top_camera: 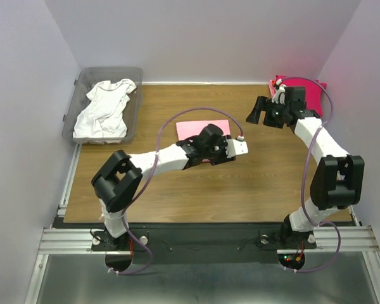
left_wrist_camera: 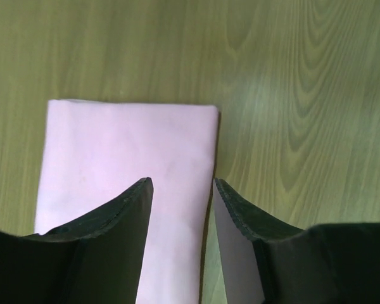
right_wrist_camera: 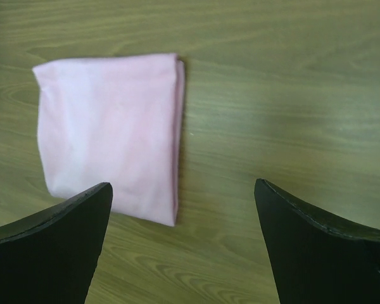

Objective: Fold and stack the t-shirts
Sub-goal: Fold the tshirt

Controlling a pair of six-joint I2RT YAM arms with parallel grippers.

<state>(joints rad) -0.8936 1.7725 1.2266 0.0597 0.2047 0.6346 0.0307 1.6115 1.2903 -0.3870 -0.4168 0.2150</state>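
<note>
A light pink t-shirt [top_camera: 199, 128], folded into a flat rectangle, lies on the wooden table at mid-back. My left gripper [top_camera: 207, 139] hovers over its near right part. In the left wrist view the jaws of the left gripper [left_wrist_camera: 182, 185] stand apart, and the pink shirt [left_wrist_camera: 126, 158] has its right edge running between them, ungripped. My right gripper [top_camera: 258, 111] is wide open at the back right, holding nothing. Its wrist view shows the right gripper [right_wrist_camera: 183, 187] with the pink shirt [right_wrist_camera: 111, 133] ahead to the left. A white t-shirt [top_camera: 104, 107] lies crumpled in the bin. A magenta folded t-shirt [top_camera: 306, 90] sits at the back right corner, partly hidden by the right arm.
The clear grey plastic bin [top_camera: 134, 75] stands at the back left corner, on the wooden table [top_camera: 253, 190]. Walls close in the back and both sides. An aluminium rail [top_camera: 209, 239] runs along the near edge by the arm bases.
</note>
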